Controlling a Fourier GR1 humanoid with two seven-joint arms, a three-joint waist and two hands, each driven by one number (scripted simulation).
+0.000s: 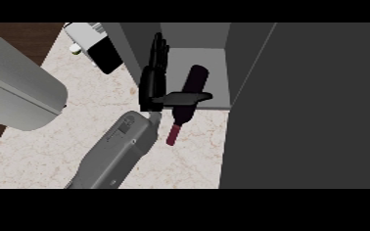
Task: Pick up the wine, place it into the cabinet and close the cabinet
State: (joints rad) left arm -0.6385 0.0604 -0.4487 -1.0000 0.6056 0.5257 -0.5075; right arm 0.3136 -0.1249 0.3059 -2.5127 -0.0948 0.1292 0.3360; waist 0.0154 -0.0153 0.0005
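- Head view: straight fingers (157, 54) lie beside the wine bottle (189, 98), thumb across it, on the left hand (155, 85).
- Bottle lies half inside the cabinet (195, 54), neck over the counter (72, 137).
- Best pushed deeper before releasing; door (296, 107) open.

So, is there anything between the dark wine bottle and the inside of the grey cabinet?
Nothing visible: the dark wine bottle lies partly inside the open grey cabinet, beside the open black hand.
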